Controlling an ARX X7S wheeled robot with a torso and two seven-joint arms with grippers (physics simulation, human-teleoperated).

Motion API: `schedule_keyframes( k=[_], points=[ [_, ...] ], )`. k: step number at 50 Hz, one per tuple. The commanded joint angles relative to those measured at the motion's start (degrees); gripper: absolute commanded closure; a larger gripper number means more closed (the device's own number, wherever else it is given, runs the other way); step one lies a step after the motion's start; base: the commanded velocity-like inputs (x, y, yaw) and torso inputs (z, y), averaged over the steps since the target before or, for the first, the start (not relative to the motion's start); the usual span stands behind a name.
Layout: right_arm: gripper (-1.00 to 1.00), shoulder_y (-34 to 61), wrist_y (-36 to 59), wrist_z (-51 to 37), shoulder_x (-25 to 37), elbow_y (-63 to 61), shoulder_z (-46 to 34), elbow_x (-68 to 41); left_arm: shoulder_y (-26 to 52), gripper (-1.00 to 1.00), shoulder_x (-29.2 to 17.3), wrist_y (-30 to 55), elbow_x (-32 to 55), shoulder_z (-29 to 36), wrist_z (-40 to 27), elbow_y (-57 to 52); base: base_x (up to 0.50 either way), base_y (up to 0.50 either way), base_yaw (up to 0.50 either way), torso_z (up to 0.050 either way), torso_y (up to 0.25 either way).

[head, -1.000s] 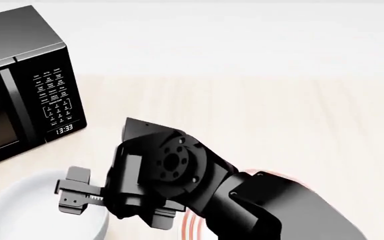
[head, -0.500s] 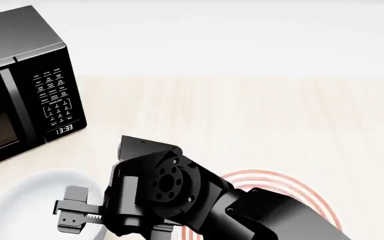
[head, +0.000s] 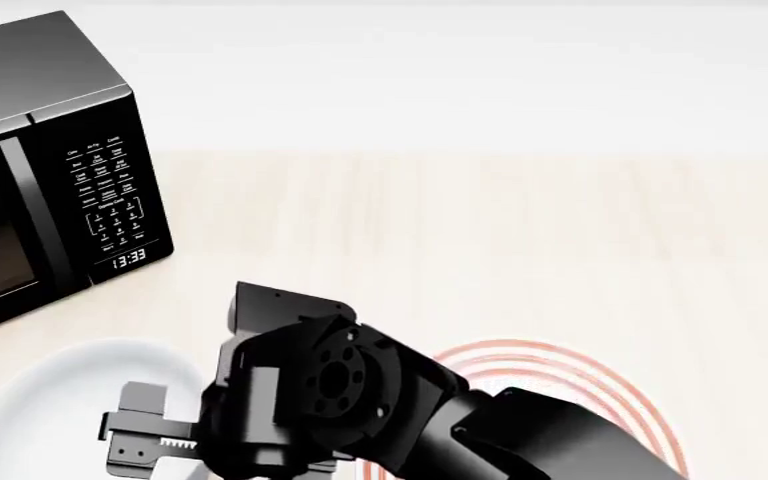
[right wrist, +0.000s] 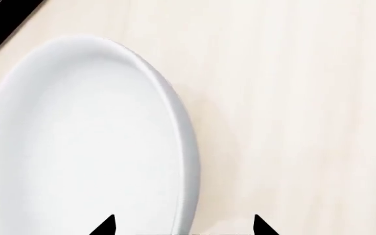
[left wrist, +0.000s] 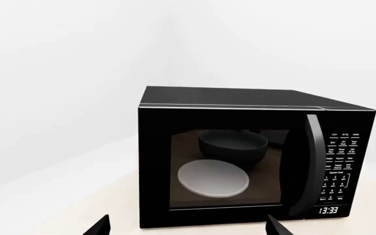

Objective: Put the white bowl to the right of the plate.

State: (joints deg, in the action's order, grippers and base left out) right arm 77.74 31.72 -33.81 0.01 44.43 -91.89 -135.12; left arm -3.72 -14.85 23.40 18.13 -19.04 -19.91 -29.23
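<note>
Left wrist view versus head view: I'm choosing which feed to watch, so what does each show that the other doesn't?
Only the left wrist view shows the left gripper's open fingertips, and a dark bowl above the pale dish inside the microwave. Only the head view shows the white bowl, the plate right of it, and the right gripper at the bowl's rim. Both show the microwave, its keypad and its clock reading 13:33.

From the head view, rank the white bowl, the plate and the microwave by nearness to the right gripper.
1. White bowl: under the right gripper, whose open jaws straddle its rim in the right wrist view.
2. Plate: to the robot's right, partly hidden by the arm.
3. Microwave: farthest, back left on the table.
</note>
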Motion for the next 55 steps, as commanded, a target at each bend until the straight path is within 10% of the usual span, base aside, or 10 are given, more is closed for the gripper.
schedule_keyframes(
  k=[1, 50, 51, 55],
  points=[
    [-1.00, -1.0, 0.8, 3.1, 0.0, 0.4, 0.0, 0.4, -0.3, -1.00, -0.1, -0.3, 0.3, 0.0, -0.1, -0.2, 0.00, 0.00, 0.00, 0.000, 0.000],
    [-1.00, -1.7, -2.0, 0.9, 0.0, -0.6, 0.0, 3.6, -1.2, -1.00, -0.9, -0.7, 1.4, 0.2, -0.9, -1.0, 0.00, 0.00, 0.00, 0.000, 0.000],
    [1.00, -1.7, -1.8, 0.4, 0.0, -0.5, 0.1, 3.3, -1.2, -1.00, -0.9, -0.8, 1.5, 0.2, -0.9, -1.0, 0.00, 0.00, 0.00, 0.000, 0.000],
    [1.00, -1.7, -2.5, -1.7, 0.0, -0.9, 0.1, 4.0, -1.4, -1.00, -0.9, -0.9, 1.7, 0.0, -0.8, -1.1, 0.00, 0.00, 0.00, 0.000, 0.000]
  ],
)
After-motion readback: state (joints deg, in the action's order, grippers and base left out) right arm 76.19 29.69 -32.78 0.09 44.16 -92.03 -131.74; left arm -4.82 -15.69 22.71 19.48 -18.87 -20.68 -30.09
